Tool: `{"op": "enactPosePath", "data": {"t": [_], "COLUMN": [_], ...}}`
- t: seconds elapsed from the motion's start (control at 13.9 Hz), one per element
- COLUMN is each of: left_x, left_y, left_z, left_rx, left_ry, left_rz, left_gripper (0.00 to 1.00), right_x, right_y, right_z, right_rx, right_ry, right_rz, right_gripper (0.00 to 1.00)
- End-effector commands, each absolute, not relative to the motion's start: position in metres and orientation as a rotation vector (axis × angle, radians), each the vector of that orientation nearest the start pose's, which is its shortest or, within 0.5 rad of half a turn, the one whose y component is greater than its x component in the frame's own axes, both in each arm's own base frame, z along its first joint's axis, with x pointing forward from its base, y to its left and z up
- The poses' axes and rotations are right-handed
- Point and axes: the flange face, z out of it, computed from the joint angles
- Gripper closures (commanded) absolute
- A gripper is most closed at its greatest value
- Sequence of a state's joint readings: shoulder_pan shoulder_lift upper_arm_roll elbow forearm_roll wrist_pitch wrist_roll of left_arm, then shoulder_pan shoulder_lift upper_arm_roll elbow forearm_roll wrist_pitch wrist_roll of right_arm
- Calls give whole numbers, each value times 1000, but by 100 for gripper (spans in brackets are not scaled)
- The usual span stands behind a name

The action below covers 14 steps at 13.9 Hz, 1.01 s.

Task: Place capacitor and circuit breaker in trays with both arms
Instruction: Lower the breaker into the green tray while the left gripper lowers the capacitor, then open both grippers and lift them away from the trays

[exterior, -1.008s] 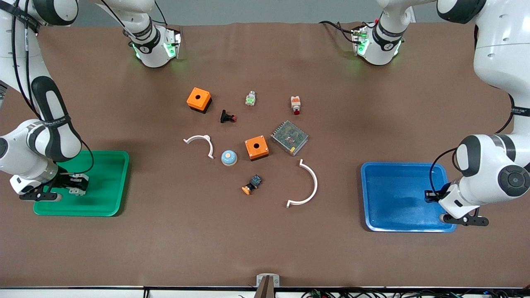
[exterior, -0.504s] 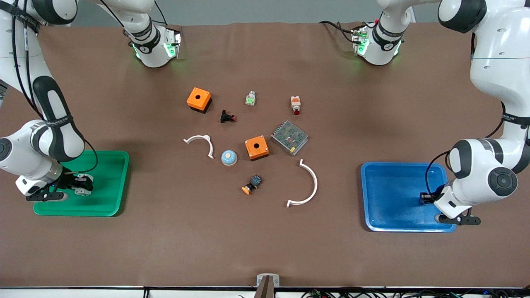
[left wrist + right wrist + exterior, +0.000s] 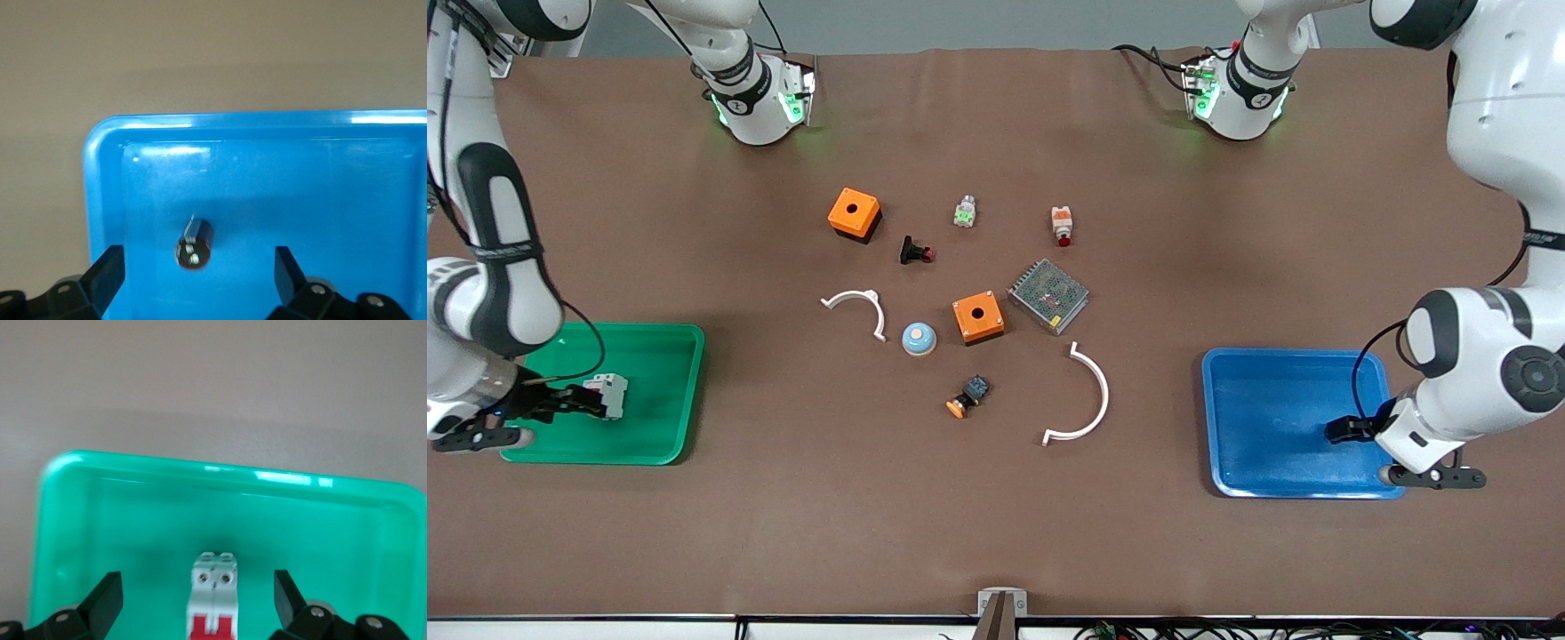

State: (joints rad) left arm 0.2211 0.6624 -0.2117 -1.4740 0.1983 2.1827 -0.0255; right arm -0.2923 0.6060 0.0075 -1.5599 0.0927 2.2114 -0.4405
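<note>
Both parts looked already delivered, so the step in hand was letting go and backing off; my guess was that each arm next needed only a straight lift clear of its tray without clipping the rim.

Nearest the front camera, toward the right arm's end of the table, the right gripper (image 3: 560, 402) hung low over the green tray (image 3: 667, 418), its fingers (image 3: 100, 600) spread wide with nothing between them. The circuit breaker (image 3: 607, 396) lay on the tray floor just off those fingertips: a small white-grey block, two screw terminals at one end and a red band of levers at the other, apparently lying flat and square to the gripper.

Toward the left arm's end, the left gripper (image 3: 1343, 430) sat over the blue tray (image 3: 1254, 480), close to the tray's corner nearest that end and the front edge. Its fingers (image 3: 107, 270) were also apart and empty. The capacitor (image 3: 195, 243) rested between them on the tray floor, a stubby dark cylinder that seemed tipped on its side, pale end toward the wrist camera. From across the table I could not pick it out.

Farther back, around the table's middle, the orange boxes (image 3: 978, 317), buttons and white curved pieces (image 3: 1085, 396) sat untouched.
</note>
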Motion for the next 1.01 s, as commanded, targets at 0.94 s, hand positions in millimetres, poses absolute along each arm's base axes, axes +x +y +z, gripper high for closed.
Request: {"op": "enactPosePath", "data": {"t": [0.94], "left_x": [582], "left_y": [-35], "left_z": [622], "left_rx": [-2987], "left_ry": [-110], "left_rz": [-17], "left_gripper": [0], "right_x": [619], "right_y": [-36], "right_z": [535], "right_rx": [-3102], "right_ry": [55], "right_rz": [193], "right_gripper": [0]}}
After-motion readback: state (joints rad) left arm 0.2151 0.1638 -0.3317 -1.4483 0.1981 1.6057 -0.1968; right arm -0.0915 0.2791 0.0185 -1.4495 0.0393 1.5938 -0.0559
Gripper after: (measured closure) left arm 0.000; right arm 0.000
